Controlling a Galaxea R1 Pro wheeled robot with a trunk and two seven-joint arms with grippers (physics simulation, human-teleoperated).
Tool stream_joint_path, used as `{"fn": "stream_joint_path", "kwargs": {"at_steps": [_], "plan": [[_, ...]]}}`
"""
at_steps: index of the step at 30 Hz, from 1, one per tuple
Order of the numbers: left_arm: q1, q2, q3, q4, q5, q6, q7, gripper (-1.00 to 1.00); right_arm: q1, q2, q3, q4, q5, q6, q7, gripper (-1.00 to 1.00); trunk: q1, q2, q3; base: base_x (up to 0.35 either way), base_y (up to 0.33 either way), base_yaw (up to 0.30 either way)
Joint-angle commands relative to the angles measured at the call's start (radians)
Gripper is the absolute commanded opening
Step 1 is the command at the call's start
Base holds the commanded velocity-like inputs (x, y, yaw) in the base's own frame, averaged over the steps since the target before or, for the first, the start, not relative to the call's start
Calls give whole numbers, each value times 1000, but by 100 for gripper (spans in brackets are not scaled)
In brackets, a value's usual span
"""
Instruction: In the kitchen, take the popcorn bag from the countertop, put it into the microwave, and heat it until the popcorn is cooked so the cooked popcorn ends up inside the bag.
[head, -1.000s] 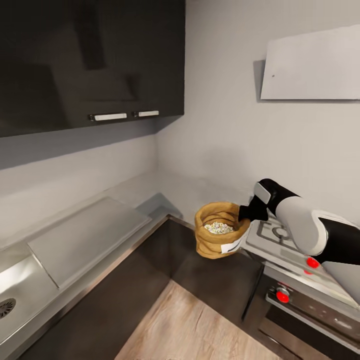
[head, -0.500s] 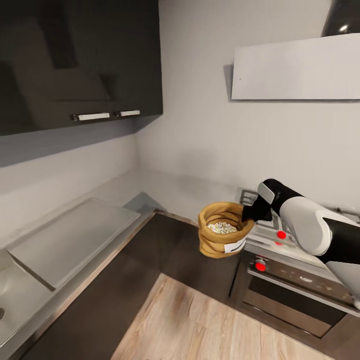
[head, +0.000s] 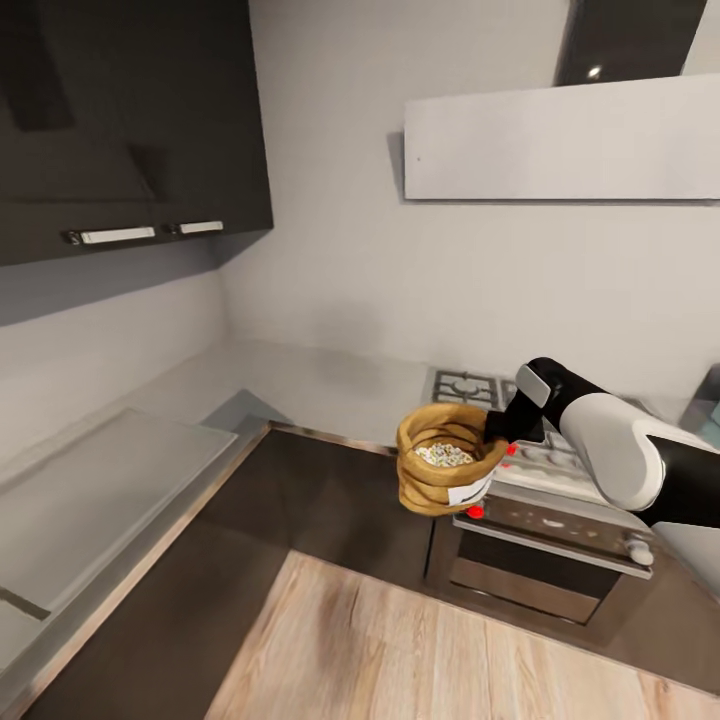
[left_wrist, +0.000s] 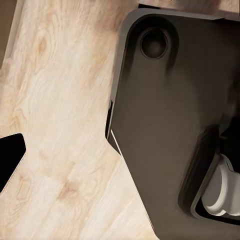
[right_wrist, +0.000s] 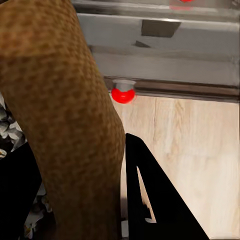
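The setting is a kitchen corner: grey wall, dark upper cabinets (head: 130, 110), a brushed-steel countertop (head: 110, 480) running in an L over dark base units, and pale wood flooring (head: 400, 650). I have the right gripper (head: 497, 425) clenched on the rolled rim of the popcorn bag (head: 440, 470); in the right wrist view the tan weave (right_wrist: 65, 115) sits against one dark finger (right_wrist: 155, 200), which confirms the pinch on the rim. The bag hangs in the air, upright, clear of the countertop and in front of the oven, with the popcorn (head: 442, 455) visible as a pale heap inside. The step in hand, as I judge it, is transport — carrying the bag toward the microwave. To do it well I would keep the wrist level so the open mouth faces up, hold the grip firm on the rim, and turn the base slowly; a rim pinch lets the sack swing, and kernels could spill if it tilts. The gas hob (head: 470, 385) lies just behind the bag, and the oven (head: 540, 560) with its red knobs (head: 476, 511) sits just below it, so I would keep the sack from brushing either. A range hood (head: 560, 140) hangs above, well apart. The left wrist view looks down at flooring and the robot's dark base (left_wrist: 170, 125); I cannot tell the state of the left jaws.
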Motion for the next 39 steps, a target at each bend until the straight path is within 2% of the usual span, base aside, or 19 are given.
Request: {"fn": "stream_joint_path", "kwargs": {"at_steps": [1, 34, 39], "plan": [[-1, 0, 4, 0, 2, 0, 1, 100, -1, 0, -9, -1, 0, 3, -7, -100, 0, -2, -2, 0, 0, -298], [-1, 0, 4, 0, 2, 0, 1, 100, -1, 0, -10, -1, 1, 3, -6, -100, 0, -2, 5, -7, 0, -297], [-1, 0, 3, -1, 2, 0, 1, 100, -1, 0, -10, -1, 0, 3, -6, -100, 0, -2, 8, -169, 0, -294]]}}
